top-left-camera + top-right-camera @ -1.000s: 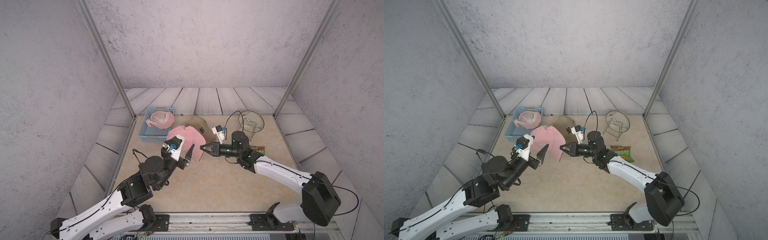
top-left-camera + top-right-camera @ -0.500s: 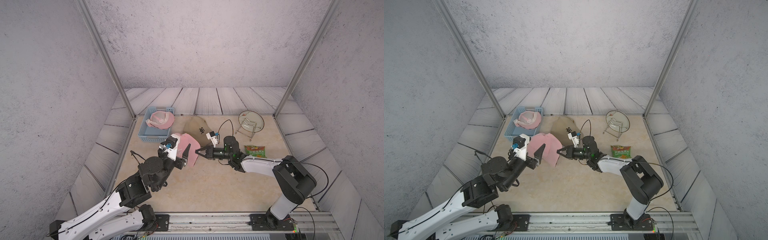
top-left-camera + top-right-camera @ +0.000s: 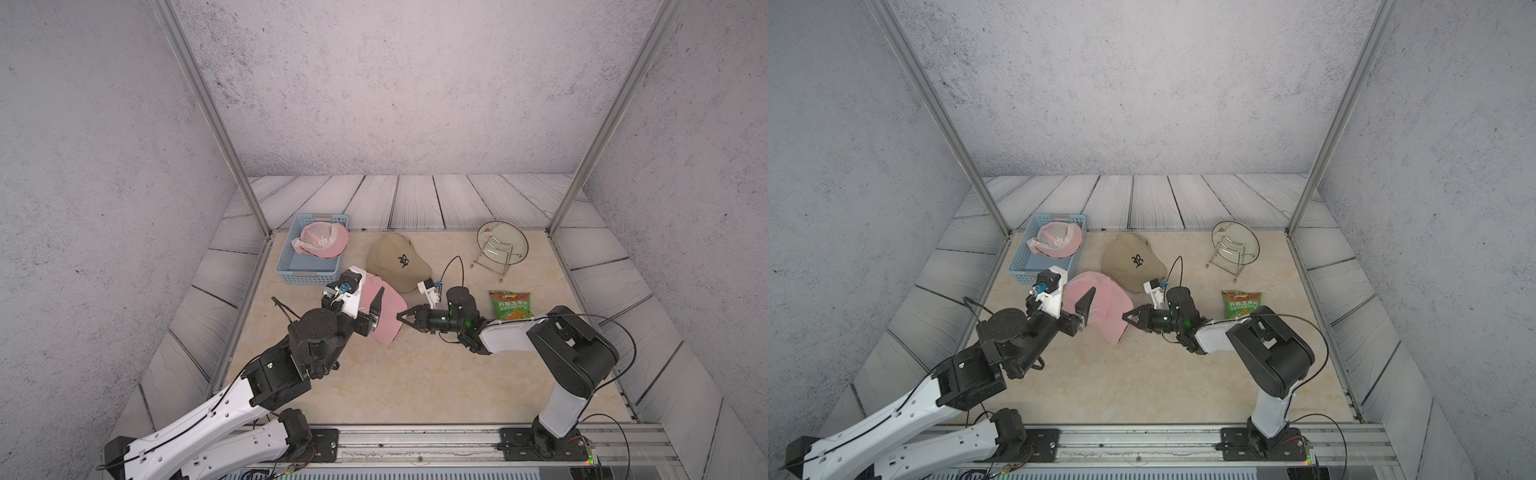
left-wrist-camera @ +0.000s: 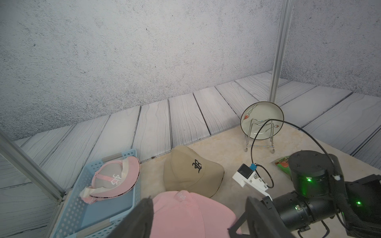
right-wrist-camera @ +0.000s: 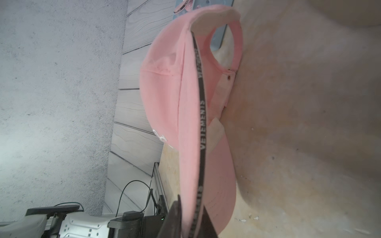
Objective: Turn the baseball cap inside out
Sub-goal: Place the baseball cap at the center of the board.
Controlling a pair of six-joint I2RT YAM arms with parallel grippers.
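The pink baseball cap (image 3: 388,316) (image 3: 1104,307) is held crown up over the beige table, its brim toward my right arm. My left gripper (image 4: 199,220) stands open high above the crown (image 4: 185,212), not touching it. One dark finger (image 3: 1086,303) shows over the cap in a top view. My right gripper (image 3: 402,318) (image 5: 190,218) lies low and sideways at the brim. The brim's black-trimmed edge (image 5: 201,123) runs between its narrow jaws, which sit close against it on both sides.
A tan cap (image 3: 395,262) lies just behind the pink one. At the back left a blue basket (image 3: 291,266) holds another pink cap (image 3: 320,241). A plate on a wire stand (image 3: 500,245) is at the back right, with a green snack packet (image 3: 511,305) in front of it.
The cap has come down from a raised tilt but its brim is still held off the table. My right arm has folded in low at the brim. The left gripper is still open high above the crown.
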